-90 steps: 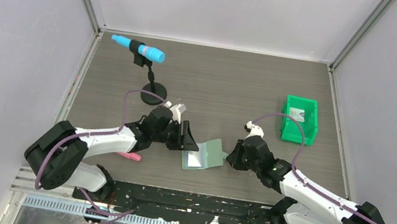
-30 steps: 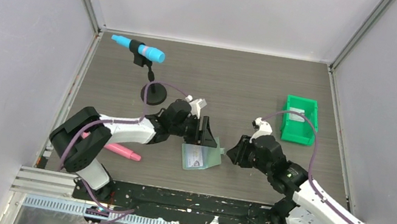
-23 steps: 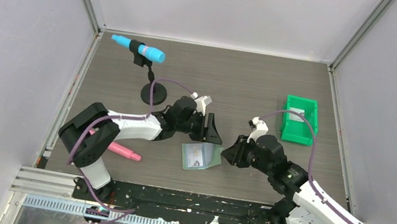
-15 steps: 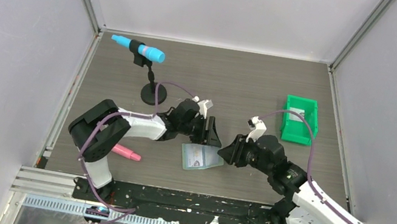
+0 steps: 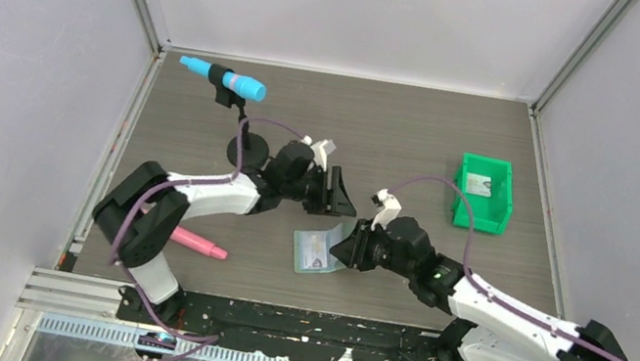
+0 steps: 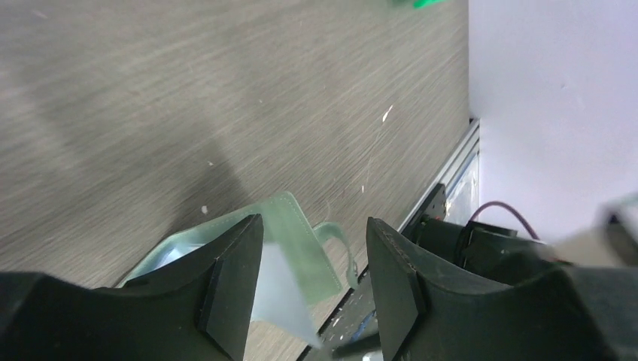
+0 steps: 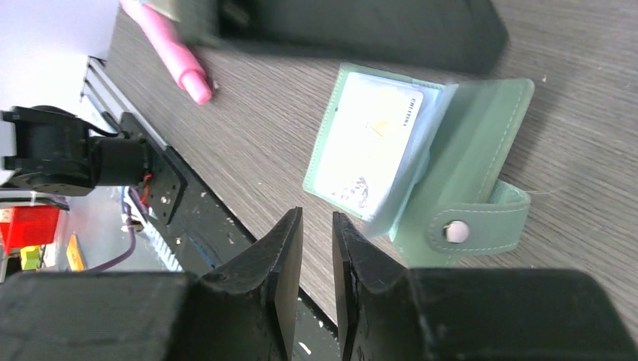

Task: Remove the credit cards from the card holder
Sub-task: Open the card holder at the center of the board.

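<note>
Right pincer: fingers barely parted, a narrow slit between them, grasping nothing. Seen from above, it hangs at the right edge of the card holder. Half a second ago it was already at that edge.

Left pincer: released, fingers wide apart and empty. It hovers just beyond the holder's far edge, having drawn back from it over the last second.

The holder lies open on the table between the two arms, its strap and snap to the right. One credit card shows face up with dark print, apparently inside the see-through pocket. Whether more cards sit behind it cannot be told.

Three seconds ago the left pincer sat at the holder's left side and no print was visible. The holder now lies spread.

Judgement: opening is done and one card is already out, in the green bin. The right pincer looks set to pinch the card's edge, with nothing bracing the holder.

Also present: a pink pen and a green bin well apart.
</note>
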`<act>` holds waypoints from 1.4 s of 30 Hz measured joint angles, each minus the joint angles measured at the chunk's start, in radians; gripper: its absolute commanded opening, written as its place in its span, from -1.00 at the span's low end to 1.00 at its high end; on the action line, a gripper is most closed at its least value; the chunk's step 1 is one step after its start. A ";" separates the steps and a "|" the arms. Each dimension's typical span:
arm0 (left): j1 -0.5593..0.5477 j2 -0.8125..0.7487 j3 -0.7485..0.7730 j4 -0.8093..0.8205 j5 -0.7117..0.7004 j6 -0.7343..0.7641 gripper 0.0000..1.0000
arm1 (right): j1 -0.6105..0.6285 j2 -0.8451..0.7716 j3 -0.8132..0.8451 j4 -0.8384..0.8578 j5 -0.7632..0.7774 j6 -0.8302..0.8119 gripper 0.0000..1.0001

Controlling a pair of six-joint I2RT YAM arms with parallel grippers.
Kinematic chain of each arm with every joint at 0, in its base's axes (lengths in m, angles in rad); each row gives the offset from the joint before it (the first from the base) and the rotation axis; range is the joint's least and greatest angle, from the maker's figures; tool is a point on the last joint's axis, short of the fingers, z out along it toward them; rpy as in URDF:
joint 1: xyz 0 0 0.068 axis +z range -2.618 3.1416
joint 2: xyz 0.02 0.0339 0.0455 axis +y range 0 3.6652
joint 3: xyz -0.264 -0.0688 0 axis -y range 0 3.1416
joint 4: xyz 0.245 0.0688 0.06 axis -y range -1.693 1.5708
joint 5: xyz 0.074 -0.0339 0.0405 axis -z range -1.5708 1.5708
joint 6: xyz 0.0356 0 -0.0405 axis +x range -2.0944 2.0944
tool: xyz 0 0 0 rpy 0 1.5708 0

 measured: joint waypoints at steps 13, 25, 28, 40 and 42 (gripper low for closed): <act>0.086 -0.378 -0.107 -0.321 -0.188 0.127 0.04 | 0.009 0.233 -0.025 0.085 0.084 0.030 -0.48; 0.085 -0.399 -0.304 -0.255 -0.156 0.131 0.13 | 0.009 0.169 -0.032 0.063 0.151 0.034 -0.49; 0.085 -0.347 -0.299 -0.190 -0.128 0.130 0.13 | 0.009 0.169 -0.032 0.053 0.163 0.034 -0.50; 0.057 -0.243 -0.282 -0.072 -0.060 0.117 0.13 | 0.009 0.190 -0.060 0.047 0.209 0.038 -0.51; 0.051 -0.242 -0.276 -0.068 -0.058 0.117 0.13 | 0.009 0.198 -0.064 0.047 0.210 0.040 -0.51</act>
